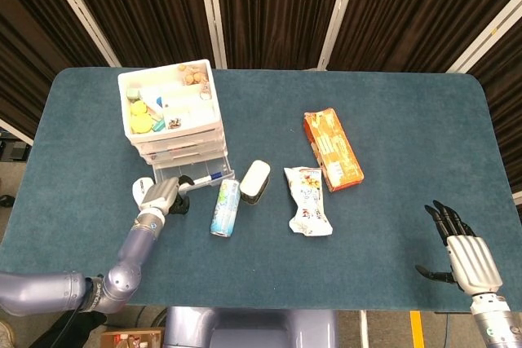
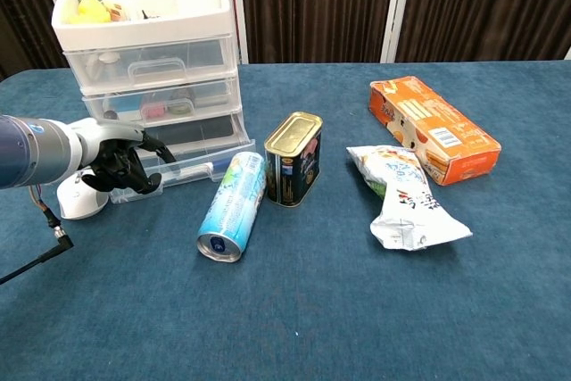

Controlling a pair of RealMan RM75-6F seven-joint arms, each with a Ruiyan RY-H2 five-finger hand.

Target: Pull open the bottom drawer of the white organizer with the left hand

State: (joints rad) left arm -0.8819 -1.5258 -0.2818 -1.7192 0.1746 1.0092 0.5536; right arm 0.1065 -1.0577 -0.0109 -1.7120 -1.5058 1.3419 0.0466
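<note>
The white organizer (image 1: pixel 171 116) (image 2: pixel 152 51) stands at the table's far left, with three clear drawers under an open top tray. Its bottom drawer (image 1: pixel 193 179) (image 2: pixel 192 161) is slid partway out toward me, a pen showing inside. My left hand (image 1: pixel 161 196) (image 2: pixel 116 165) grips the drawer's front at its left end, fingers curled over the edge. My right hand (image 1: pixel 457 244) hangs open at the table's front right edge, far from everything; the chest view does not show it.
A light-blue can (image 1: pixel 223 208) (image 2: pixel 230 205) lies on its side against the pulled drawer's right corner. Beside it stand a tin (image 2: pixel 293 158), a white snack bag (image 2: pixel 403 198) and an orange box (image 2: pixel 434 128). A white computer mouse (image 2: pixel 78 198) sits by my left hand.
</note>
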